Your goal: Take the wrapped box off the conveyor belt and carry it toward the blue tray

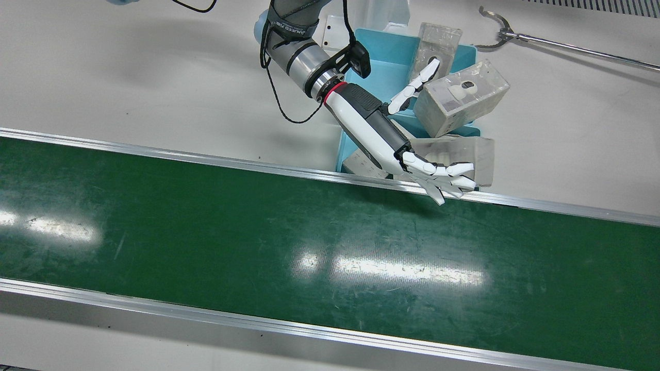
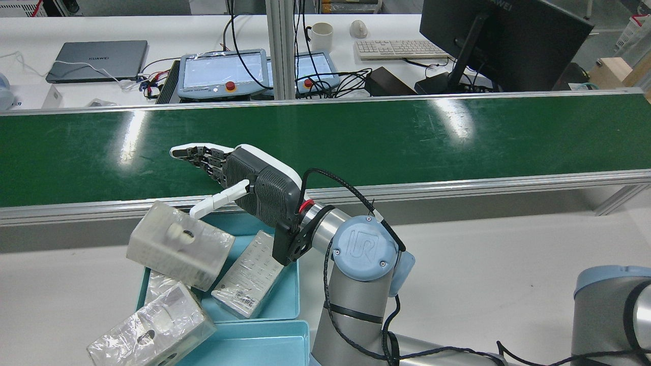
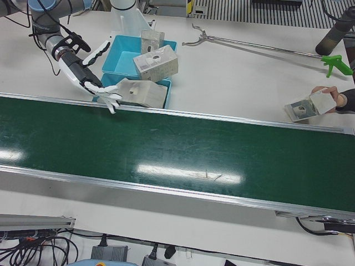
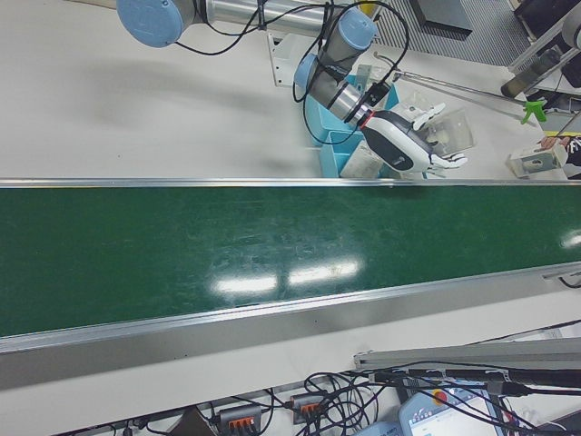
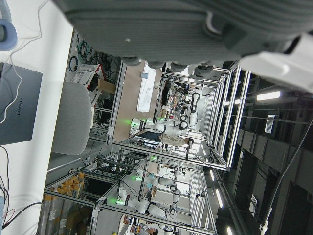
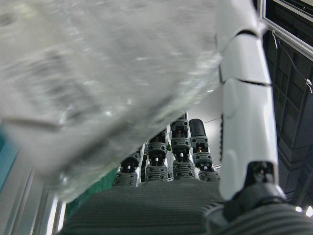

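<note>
My right hand (image 1: 384, 136) is open and holds nothing. It hangs over the blue tray (image 1: 384, 56) at the belt's far rail, with its fingers (image 1: 438, 178) stretched over the belt edge. Its thumb is close to a wrapped box at the tray's belt side. Another wrapped box (image 1: 466, 154) lies tilted on top of the pile. My right hand also shows in the rear view (image 2: 249, 178). The green conveyor belt (image 1: 206, 232) carries no box. The right hand view shows a wrapped box (image 6: 98, 73) close beside a thumb. My left hand shows only in a hand view, with nothing in it.
A third wrapped box (image 1: 438, 44) and a flat box (image 2: 249, 274) sit in the tray. A second blue tray (image 2: 254, 340) lies beside it. A person's hand holds a wrapped box (image 3: 304, 105) past the belt's far end. A long grabber tool (image 3: 249, 44) lies on the table.
</note>
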